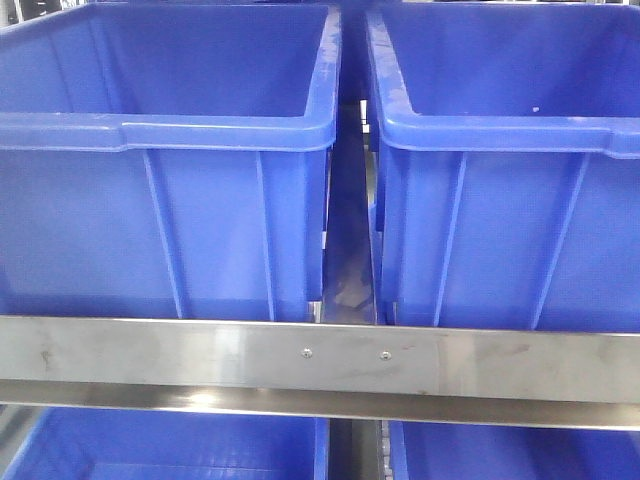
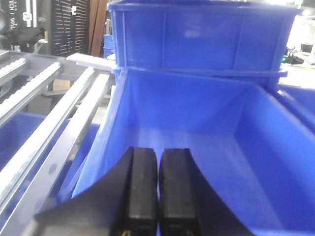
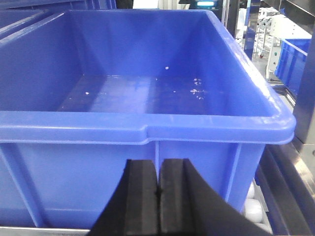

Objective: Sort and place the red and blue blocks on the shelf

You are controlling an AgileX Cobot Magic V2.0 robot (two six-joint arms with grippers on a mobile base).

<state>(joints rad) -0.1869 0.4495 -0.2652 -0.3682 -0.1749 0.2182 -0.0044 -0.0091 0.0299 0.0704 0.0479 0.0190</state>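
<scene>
The red and blue blocks are out of view in every frame. The shelf's brushed steel front rail (image 1: 320,360) with two small screws runs across the front view; neither gripper shows there. My left gripper (image 2: 158,153) is slightly open and empty, its black fingers (image 2: 142,182) a little apart over the inside of a large blue bin (image 2: 206,137). My right gripper (image 3: 157,164) is shut and empty, in front of the outer front wall of another large blue bin (image 3: 147,128), which shows nothing inside but white specks.
Two large blue bins (image 1: 165,130) (image 1: 510,130) stand side by side on the shelf with a narrow gap (image 1: 348,250) between them. Two more bins (image 1: 170,445) sit on the level below. White roller tracks (image 2: 44,128) run left of the left bin. White rollers (image 3: 256,206) show at lower right.
</scene>
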